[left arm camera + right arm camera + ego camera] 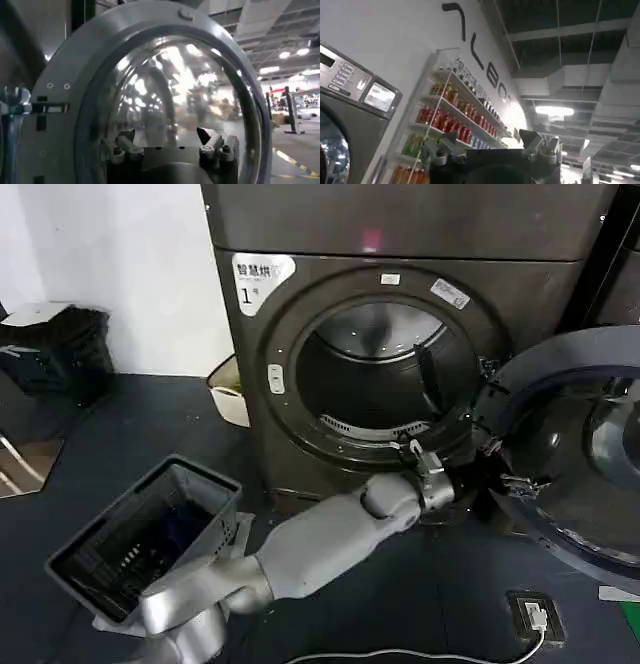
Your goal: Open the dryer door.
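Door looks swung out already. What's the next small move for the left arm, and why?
Probably draw the left gripper back from the opening. The dryer door stands swung wide to the right with its grey inner side facing out, and the drum is fully exposed. The gripper's fingers are spread and hold nothing, so little seems left but to retreat.

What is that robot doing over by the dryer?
It is opening the dryer door. The door is swung wide to the right, its grey inner side facing out, and the drum is exposed. The left gripper reaches out near the lower edge of the opening, fingers apart and holding nothing. The right gripper is raised elsewhere, also open. A laundry basket sits on the floor nearby.
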Tool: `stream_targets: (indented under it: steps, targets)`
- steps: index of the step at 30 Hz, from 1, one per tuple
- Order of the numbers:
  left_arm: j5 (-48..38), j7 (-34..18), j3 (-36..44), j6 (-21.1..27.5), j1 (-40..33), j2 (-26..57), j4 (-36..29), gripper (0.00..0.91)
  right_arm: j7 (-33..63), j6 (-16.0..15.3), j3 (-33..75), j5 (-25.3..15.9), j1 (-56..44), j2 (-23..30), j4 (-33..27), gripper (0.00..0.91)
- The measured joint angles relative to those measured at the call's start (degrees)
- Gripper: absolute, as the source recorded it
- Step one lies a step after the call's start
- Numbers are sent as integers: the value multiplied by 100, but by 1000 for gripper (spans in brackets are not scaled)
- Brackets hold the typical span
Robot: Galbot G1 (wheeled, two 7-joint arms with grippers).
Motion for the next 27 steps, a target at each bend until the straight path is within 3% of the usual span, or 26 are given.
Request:
stream_targets:
  steps: [8, 11, 23, 27]
  targets:
    - [-211, 32, 100, -340, 80, 0, -551, 907, 25, -50, 9, 7, 41, -67, 74, 907]
    - [-608, 70, 214, -531, 106, 72, -931, 907, 62, -228, 28, 17, 35, -93, 110, 907]
    - [-681, -745, 421, -631, 284, 2236, -2615, 907, 60, -42, -54, -183, 126, -61, 176, 907]
    - [-515, -1005, 299, -394, 378, 2998, -3232, 907, 89, -7, 41, -571, 162, -82, 284, 907]
